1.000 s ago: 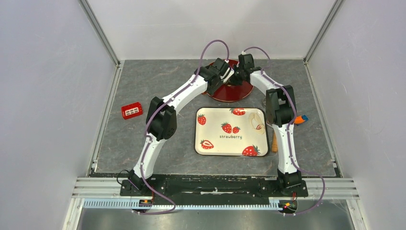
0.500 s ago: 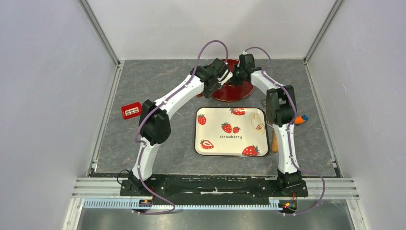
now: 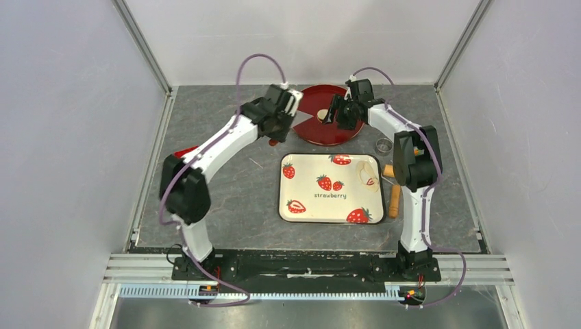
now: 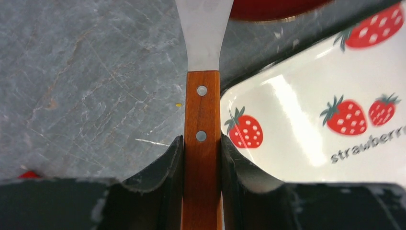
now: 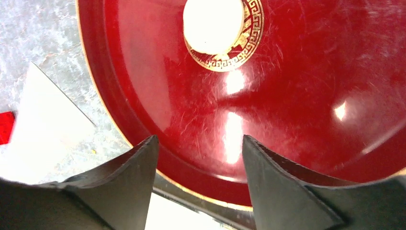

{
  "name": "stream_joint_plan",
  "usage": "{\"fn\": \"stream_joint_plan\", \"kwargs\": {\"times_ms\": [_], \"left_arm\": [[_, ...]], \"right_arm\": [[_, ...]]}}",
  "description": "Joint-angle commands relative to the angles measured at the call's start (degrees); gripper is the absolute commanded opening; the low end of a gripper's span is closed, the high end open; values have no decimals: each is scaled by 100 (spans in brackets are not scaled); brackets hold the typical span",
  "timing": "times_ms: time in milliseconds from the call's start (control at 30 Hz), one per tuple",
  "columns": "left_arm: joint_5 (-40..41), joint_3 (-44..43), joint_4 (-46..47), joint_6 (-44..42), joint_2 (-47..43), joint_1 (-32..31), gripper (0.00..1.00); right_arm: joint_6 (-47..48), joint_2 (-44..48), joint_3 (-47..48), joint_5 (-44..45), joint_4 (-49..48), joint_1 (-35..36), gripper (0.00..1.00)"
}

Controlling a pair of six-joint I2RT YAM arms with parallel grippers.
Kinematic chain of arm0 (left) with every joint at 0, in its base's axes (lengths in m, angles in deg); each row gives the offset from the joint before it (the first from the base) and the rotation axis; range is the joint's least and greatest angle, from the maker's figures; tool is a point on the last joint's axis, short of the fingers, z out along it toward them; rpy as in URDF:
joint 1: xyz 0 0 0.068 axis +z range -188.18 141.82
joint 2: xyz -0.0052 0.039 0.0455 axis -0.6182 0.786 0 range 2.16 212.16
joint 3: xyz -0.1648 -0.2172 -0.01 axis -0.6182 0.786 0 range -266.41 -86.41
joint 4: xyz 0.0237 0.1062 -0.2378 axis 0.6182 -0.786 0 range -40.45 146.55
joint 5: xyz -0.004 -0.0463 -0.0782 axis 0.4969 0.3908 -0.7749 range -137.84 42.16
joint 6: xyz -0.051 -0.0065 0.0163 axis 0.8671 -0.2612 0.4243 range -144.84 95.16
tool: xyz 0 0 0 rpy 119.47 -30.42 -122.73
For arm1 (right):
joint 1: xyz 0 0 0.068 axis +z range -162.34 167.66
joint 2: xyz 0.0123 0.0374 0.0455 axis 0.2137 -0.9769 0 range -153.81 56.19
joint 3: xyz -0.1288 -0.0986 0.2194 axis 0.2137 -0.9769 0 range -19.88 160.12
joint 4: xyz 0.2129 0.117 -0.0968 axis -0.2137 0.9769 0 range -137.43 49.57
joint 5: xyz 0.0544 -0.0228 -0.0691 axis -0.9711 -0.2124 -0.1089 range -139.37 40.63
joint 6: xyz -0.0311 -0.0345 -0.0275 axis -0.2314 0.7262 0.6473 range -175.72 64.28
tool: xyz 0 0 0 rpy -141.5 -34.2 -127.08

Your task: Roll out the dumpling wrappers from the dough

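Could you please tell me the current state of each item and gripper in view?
left gripper, shut on the spatula handle.
right gripper, open, empty, over the red plate.
spatula, held, blade beside the plate.
dumpling wrapper, lying flat on the plate's emblem.
red plate, holding one wrapper.
strawberry tray, flat on the table.
rolling pin, lying beside the tray.
ring cutter, on the table.

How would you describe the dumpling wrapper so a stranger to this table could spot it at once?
Find the round red plate at the far middle of the table, just beyond the strawberry tray. Near its centre lies the dumpling wrapper, a small disc. It is plain pale cream, unlike the gold-brown patterned emblem partly showing beneath it.
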Motion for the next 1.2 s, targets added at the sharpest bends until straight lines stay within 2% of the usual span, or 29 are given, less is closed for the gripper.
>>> {"fn": "stream_joint_plan", "kwargs": {"times_ms": [0,167,367,533,667,800,867,1000,1167], "left_arm": [[-229,1099,1591,1075,-1153,316,2],[164,2866,2534,1686,-2268,633,3],[456,3962,2445,1989,-2811,660,13],[404,4586,2514,2169,-2952,660,31],[517,4950,2664,2153,-3131,660,54],[637,5137,2878,2110,-3363,664,63],[655,5194,3011,2119,-3485,692,66],[257,5404,3488,2196,-3871,937,74],[-142,5943,4399,2433,-4565,1691,76]], "right_arm": [[418,953,-257,76,69,-29,69],[893,2024,-1223,406,261,-93,84],[1167,3165,-2577,533,331,-253,91],[1201,4026,-3662,905,294,-280,97],[1181,4547,-4370,1105,238,-288,98],[1275,5032,-4836,1237,-53,-288,98],[1328,5301,-4988,1447,-340,-288,98],[1616,5963,-5447,2585,-1268,-290,98],[2348,6873,-6972,3650,-3785,-284,98]]}}
